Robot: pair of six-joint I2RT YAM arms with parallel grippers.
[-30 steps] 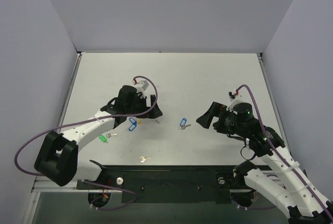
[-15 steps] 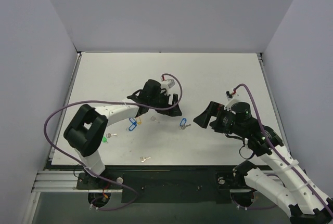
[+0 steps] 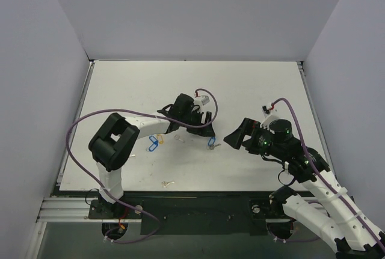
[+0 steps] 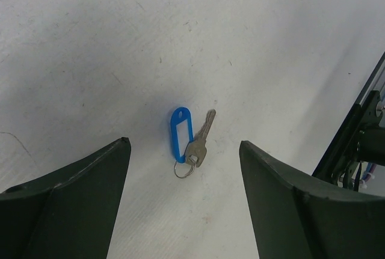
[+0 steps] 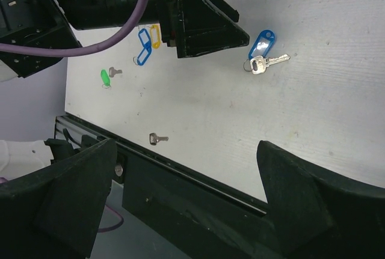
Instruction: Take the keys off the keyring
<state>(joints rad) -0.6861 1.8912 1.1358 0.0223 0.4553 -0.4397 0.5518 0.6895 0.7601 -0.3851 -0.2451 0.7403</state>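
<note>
The keyring, a bright-blue tag (image 4: 180, 131) with a thin metal ring, lies flat on the table with a silver key (image 4: 201, 141) on the ring beside it. From above it sits mid-table (image 3: 211, 142). It also shows in the right wrist view (image 5: 262, 41), with the key (image 5: 266, 63) below it. My left gripper (image 4: 183, 145) is open and empty, hovering just over the tag with one finger on each side; from above it (image 3: 204, 128) is right next to the tag. My right gripper (image 3: 234, 136) is open and empty, just right of the key.
A second blue tag (image 5: 143, 51) and a yellow tag (image 5: 154, 35) lie left of my left gripper. A green tag (image 5: 106, 79) with a small key lies further left. A loose key (image 3: 166, 183) lies near the table's front edge, by the black rail (image 5: 198, 181).
My left arm has swung right, from over the blue and yellow tags to over the blue tag with the key. My right gripper has barely shifted left.
</note>
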